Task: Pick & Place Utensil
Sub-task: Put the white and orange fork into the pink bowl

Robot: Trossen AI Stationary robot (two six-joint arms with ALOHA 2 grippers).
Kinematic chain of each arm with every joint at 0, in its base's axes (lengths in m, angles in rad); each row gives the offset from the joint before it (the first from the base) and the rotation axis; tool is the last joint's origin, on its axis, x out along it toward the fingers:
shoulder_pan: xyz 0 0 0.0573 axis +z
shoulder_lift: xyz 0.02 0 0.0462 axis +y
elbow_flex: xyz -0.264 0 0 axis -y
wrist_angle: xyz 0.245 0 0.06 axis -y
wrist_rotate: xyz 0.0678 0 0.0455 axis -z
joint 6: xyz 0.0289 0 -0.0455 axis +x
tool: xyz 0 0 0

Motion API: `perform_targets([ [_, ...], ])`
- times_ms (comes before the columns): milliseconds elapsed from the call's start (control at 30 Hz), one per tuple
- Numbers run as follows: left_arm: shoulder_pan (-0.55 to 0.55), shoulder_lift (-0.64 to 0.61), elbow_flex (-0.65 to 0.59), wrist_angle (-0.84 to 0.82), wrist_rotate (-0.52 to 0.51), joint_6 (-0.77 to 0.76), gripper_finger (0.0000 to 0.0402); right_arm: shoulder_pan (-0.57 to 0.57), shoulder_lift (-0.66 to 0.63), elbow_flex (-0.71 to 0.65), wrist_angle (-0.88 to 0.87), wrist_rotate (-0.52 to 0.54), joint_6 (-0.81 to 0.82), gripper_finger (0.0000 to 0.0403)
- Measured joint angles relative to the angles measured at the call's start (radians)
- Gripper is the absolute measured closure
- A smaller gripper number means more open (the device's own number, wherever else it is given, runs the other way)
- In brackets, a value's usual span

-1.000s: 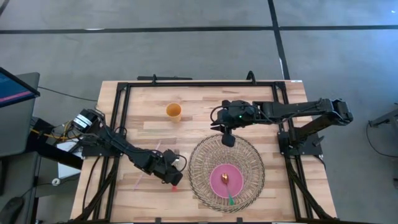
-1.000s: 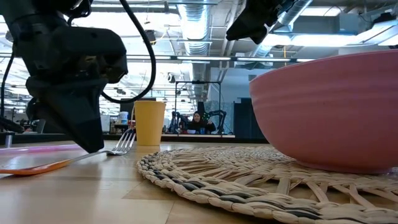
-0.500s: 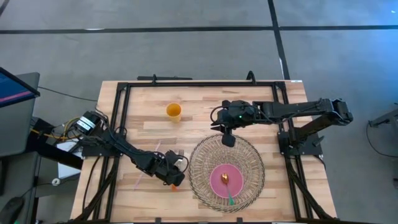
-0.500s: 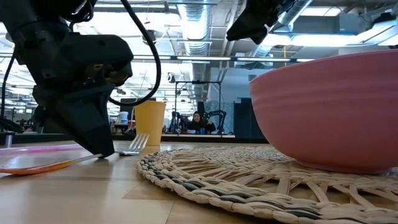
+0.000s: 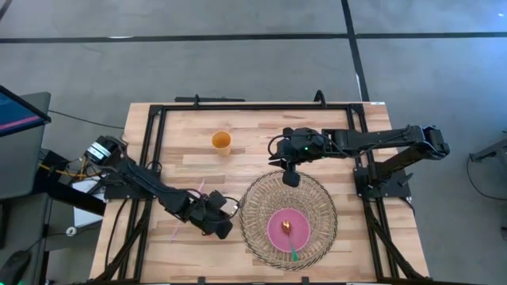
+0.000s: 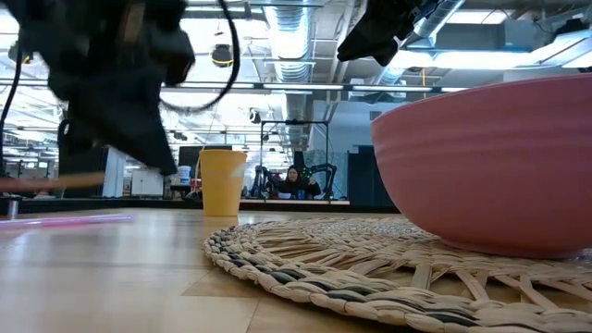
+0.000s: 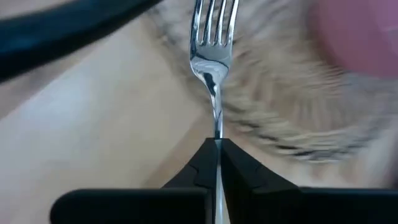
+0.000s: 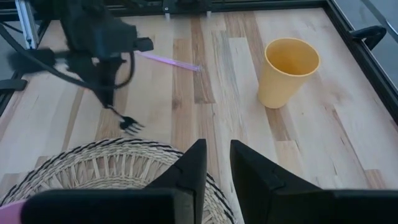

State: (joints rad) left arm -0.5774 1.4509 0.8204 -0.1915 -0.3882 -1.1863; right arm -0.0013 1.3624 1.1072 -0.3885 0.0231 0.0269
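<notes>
The fork point(image 7: 214, 37) has silver tines and is shut in my left gripper point(image 7: 217, 146), which hangs just above the table by the left rim of the woven mat point(image 5: 252, 207). The right wrist view shows that gripper point(image 8: 102, 68) with the fork point(image 8: 126, 121) sloping tines-down below it. A pink bowl point(image 5: 287, 226) sits in the middle of the mat, with a green-handled, copper-coloured spoon inside. My right gripper point(image 5: 291, 178) hovers open over the mat's far edge, touching nothing. My left gripper pinches the fork between its two fingers at the thin neck just behind the tines point(image 7: 217, 132). The fork runs along the fingers and sticks out ahead of them. It is lifted clear of the table, tines point(image 8: 130, 124) tilted downward toward the mat's edge.
A yellow cup point(image 5: 221, 142) stands upright on the far left part of the table. A thin pink stick point(image 5: 188, 210) lies on the wood left of my left gripper. A black frame point(image 5: 238, 106) borders the table. Bare wood lies between cup and mat.
My left gripper closed on the fork and then rose. The fork, which lay flat with its orange handle on the wood, is now lifted clear of the table. My right arm kept still.
</notes>
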Motion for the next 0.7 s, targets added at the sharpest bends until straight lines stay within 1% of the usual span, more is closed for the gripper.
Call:
perform_targets([
  [133,0.002,-0.064,0.0,0.103,0.008,0.0,0.0392,0.0,0.0,0.0,0.0,0.0,0.0,0.0337],
  [233,0.014,-0.098,0.002,0.219,0.077,-0.04,0.0394,0.0,0.0,0.0,0.0,0.0,0.0,0.0337],
  [333,0.032,-0.104,0.003,0.309,0.153,-0.077,0.0394,0.0,0.0,0.0,0.0,0.0,0.0,0.0337],
  [500,0.087,-0.095,0.003,0.353,0.23,-0.188,0.0394,0.002,0.0,0.0,0.0,0.0,0.0,0.0337],
  [600,0.122,-0.094,0.003,0.372,0.252,-0.267,0.0393,0.002,0.0,0.0,0.0,0.0,0.0,0.0337],
  [700,0.154,-0.094,0.003,0.427,0.283,-0.304,0.0393,0.002,0.0,0.0,0.0,0.0,0.0,0.0337],
])
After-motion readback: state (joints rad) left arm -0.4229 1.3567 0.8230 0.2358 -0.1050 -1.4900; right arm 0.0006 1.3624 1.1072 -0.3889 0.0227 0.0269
